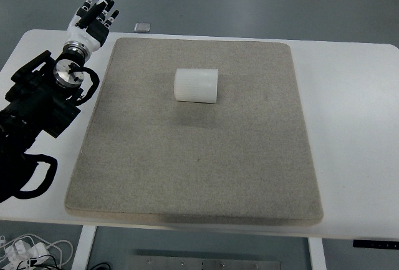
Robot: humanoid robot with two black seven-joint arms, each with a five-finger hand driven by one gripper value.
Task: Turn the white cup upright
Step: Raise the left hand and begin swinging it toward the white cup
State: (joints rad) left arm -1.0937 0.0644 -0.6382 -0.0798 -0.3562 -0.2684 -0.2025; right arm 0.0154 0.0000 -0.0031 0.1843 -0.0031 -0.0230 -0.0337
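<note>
Grey felt makes up the mat (187,176) that covers most of the white table (349,126), and its near half is bare. Farther in, a little past the mat's middle, the white cup (196,85) lies on its side, ribbed wall showing, its axis running left to right; which end is the mouth I cannot tell from here. Nothing touches it.

The left arm enters from the left edge and runs along the mat's left border, ending in the left hand (95,15) at the far left corner of the table, well apart from the cup. Its fingers are stretched out straight and hold nothing. Just beyond the mat's far edge sits a small dark flat object (143,28). The right arm is out of view.

The main risk, as I judge it, is rolling: a cylinder on its side will run toward or away from the robot if a finger nudges the wall before the grip closes. The thin wall may also buckle under a hard squeeze, and guessing the mouth end wrongly would stand it upside down.
</note>
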